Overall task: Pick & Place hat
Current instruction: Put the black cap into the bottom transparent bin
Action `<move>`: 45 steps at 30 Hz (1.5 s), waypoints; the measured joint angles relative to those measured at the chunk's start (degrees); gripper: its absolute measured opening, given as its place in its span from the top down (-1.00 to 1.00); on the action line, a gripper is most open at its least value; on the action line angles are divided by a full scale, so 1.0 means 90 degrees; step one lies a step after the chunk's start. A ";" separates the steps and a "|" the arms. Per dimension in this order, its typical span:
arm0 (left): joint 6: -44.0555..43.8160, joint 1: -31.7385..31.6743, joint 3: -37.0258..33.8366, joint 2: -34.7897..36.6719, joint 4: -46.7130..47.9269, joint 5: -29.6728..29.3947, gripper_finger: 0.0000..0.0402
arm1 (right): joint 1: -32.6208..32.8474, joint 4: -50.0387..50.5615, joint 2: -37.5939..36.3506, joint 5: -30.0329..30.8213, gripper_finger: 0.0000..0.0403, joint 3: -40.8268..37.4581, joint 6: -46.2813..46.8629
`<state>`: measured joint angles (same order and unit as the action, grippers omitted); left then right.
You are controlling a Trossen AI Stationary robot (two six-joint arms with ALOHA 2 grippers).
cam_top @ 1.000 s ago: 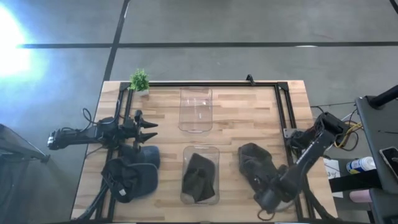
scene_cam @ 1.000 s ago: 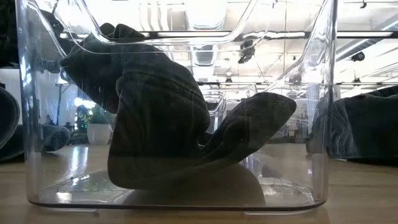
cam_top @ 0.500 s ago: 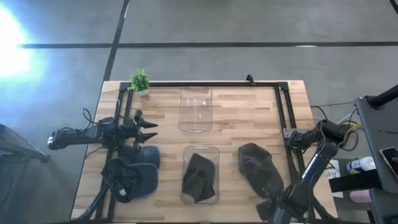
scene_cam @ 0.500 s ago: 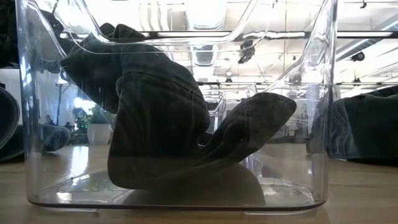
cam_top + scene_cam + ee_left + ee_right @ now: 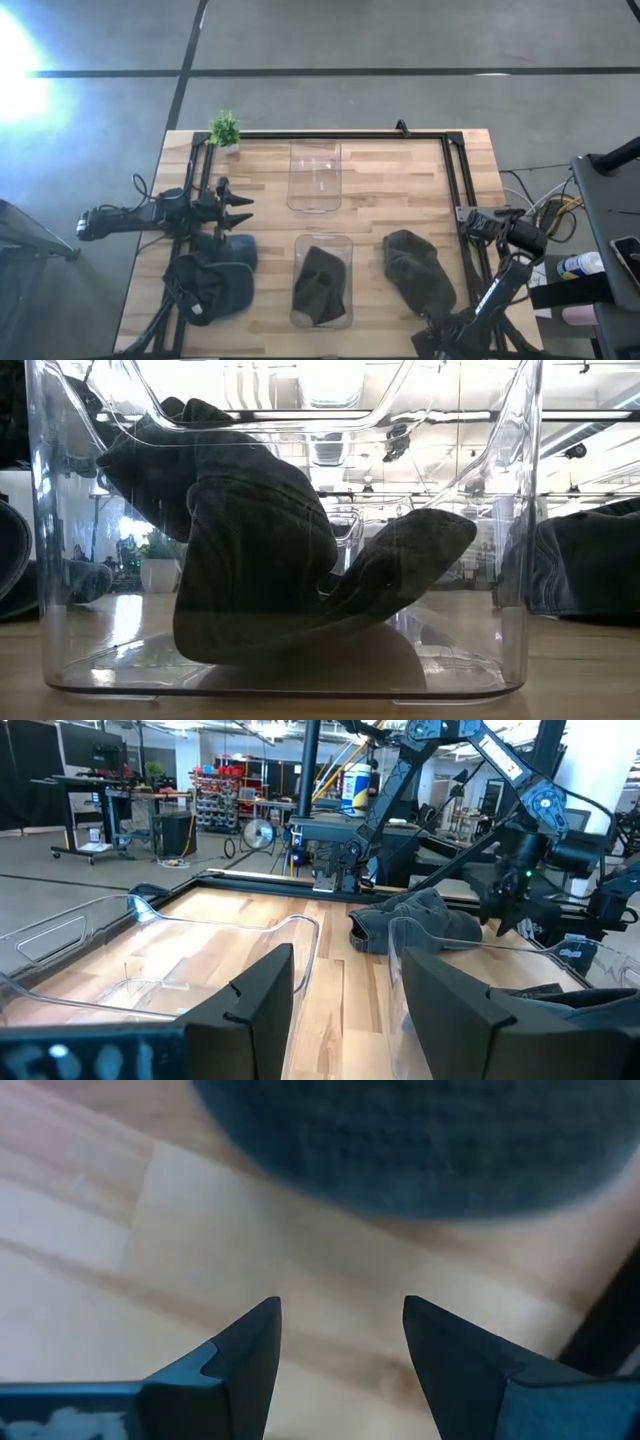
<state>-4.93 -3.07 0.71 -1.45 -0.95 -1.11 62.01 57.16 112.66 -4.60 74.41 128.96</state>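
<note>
While partly open, right end effector (image 5: pixel 340 1342) just short of dark hat (image 5: pixel 420 1140).

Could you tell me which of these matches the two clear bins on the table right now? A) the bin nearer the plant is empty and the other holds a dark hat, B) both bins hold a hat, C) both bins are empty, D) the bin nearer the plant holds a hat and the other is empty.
A: in the high view the bin nearer the plant is empty, while the other bin holds a crumpled dark hat.
</note>
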 joint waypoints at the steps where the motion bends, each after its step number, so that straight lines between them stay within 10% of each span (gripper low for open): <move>1: 0.0000 0.0002 0.0000 0.0000 0.0002 -0.0004 0.10 | -0.0018 0.0004 0.0046 0.0014 -0.02 0.0004 -0.0198; 18: 0.0000 0.0000 0.0000 -0.0056 0.0010 -0.0004 0.10 | -0.1239 0.1840 -0.0995 0.2967 -0.02 -0.0002 -0.0824; 35: 0.0000 0.0001 0.0000 -0.0061 0.0010 -0.0004 0.10 | -0.1310 -0.0422 -0.2298 0.0840 -0.02 -0.1919 -0.0266; 45: 0.0000 0.0000 0.0000 -0.0068 0.0010 -0.0004 0.10 | -0.1249 -0.1107 -0.2362 0.1553 -0.02 -0.2751 0.0378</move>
<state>-4.93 -3.07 0.71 -2.07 -0.86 -1.15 50.76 47.19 91.40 9.37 49.65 132.35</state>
